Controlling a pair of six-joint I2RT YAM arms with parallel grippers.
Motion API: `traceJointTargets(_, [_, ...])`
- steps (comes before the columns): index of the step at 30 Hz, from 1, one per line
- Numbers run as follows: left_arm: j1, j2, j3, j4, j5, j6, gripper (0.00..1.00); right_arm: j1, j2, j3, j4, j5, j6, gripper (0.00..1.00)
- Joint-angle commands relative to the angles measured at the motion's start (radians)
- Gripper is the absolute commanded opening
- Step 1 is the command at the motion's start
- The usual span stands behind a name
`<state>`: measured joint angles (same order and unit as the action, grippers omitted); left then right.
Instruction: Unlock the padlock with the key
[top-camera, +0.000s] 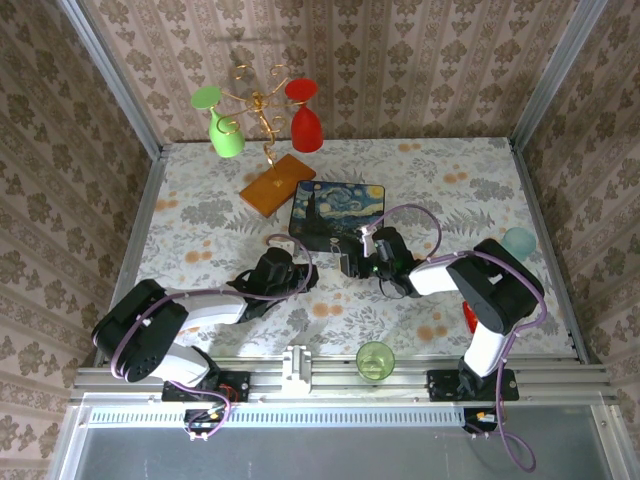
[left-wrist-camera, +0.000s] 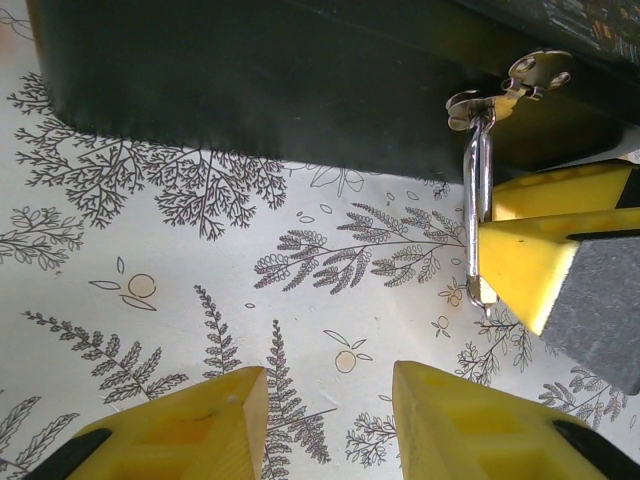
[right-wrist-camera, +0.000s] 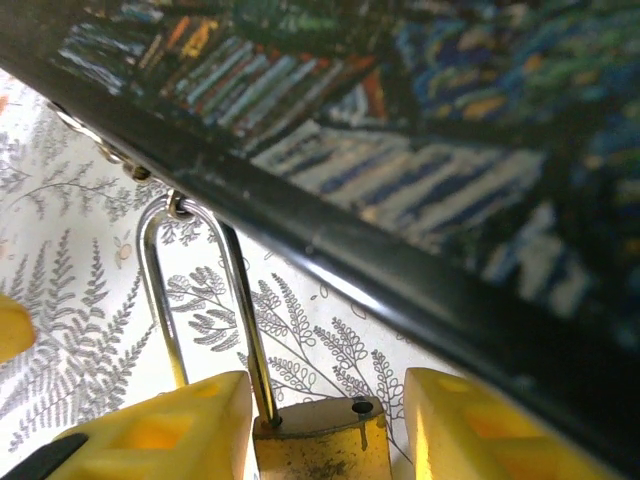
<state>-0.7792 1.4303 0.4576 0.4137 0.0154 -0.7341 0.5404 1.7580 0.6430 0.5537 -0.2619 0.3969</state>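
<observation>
The brass padlock sits between the yellow fingers of my right gripper. The left finger is against it and a narrow gap shows on the right, so the jaws are open. Its silver shackle hangs through the hasp of the starry-night box. One leg is in the body and the other hole is empty. My left gripper hovers open over the cloth in front of the box, holding nothing, just left of the right gripper's fingers. The key is out of view.
A gold rack with a green and a red cup stands on a wooden block behind the box. A green cup sits at the near edge. A teal cup and a red object are by the right arm.
</observation>
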Motion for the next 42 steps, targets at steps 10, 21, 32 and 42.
traceJointTargets(10, [-0.006,-0.023,-0.014,0.022,0.006,-0.014,0.37,-0.028,-0.043,-0.005,-0.113,-0.007,-0.048,0.42])
traceJointTargets(21, [-0.005,-0.024,-0.014,0.025,0.001,-0.006,0.37,-0.034,0.012,0.015,-0.106,-0.030,-0.066,0.31])
traceJointTargets(32, [-0.014,-0.021,-0.027,0.041,-0.011,-0.022,0.37,-0.034,-0.020,-0.004,-0.082,-0.016,-0.076,0.26])
traceJointTargets(42, [-0.022,0.003,-0.020,0.054,-0.003,-0.025,0.37,-0.025,-0.004,-0.002,-0.091,0.020,-0.067,0.31])
